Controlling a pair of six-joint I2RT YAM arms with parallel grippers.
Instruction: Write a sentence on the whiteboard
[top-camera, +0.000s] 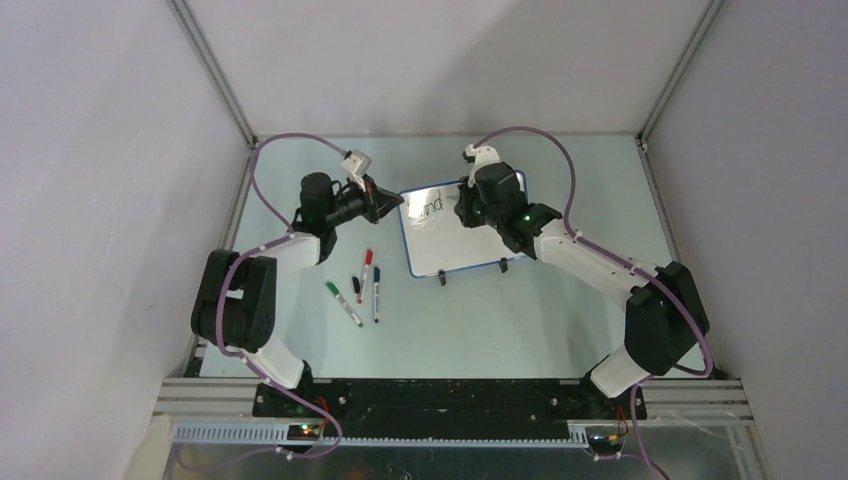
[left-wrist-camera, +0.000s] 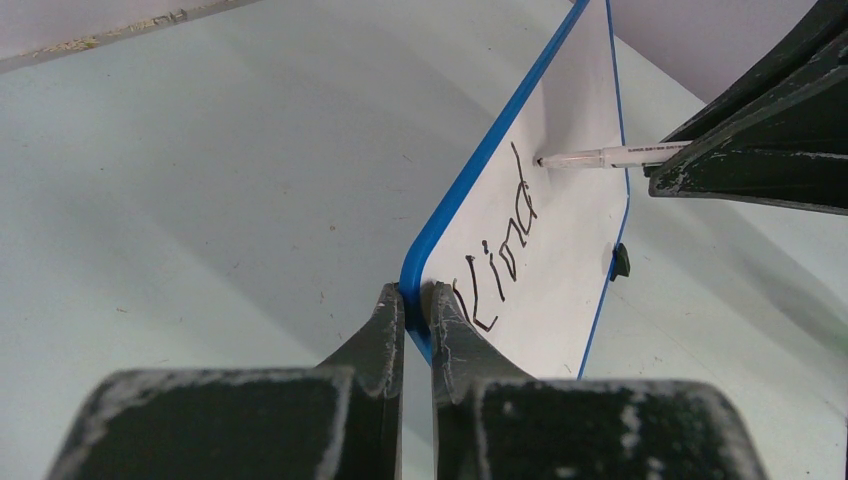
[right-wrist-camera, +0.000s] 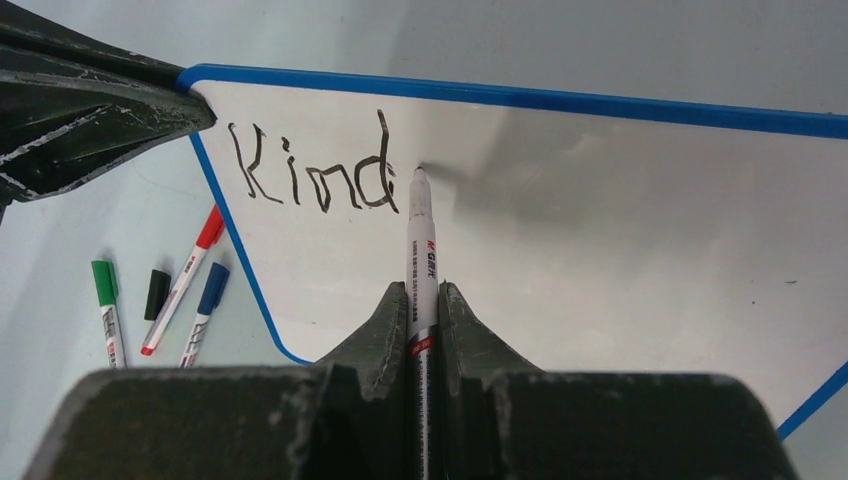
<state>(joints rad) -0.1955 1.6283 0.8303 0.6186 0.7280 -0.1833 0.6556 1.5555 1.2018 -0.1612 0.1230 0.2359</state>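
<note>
The whiteboard (top-camera: 462, 240) stands tilted on the table, white with a blue rim. My left gripper (left-wrist-camera: 418, 295) is shut on its upper-left corner, one finger on each side of the rim. Black letters "Kind", the sentence (right-wrist-camera: 312, 178), run along the top left of the board. My right gripper (right-wrist-camera: 422, 292) is shut on a white marker (right-wrist-camera: 421, 240). The marker's tip rests against the board just right of the "d". From above, the right gripper (top-camera: 468, 203) hangs over the board's upper middle, and the left gripper (top-camera: 396, 204) meets its left corner.
Left of the board lie a green marker (top-camera: 343, 303), a red marker (top-camera: 365, 275), a blue marker (top-camera: 376, 293) and a small black cap (top-camera: 355, 284). Grey enclosure walls with metal rails close in the table at the back and both sides.
</note>
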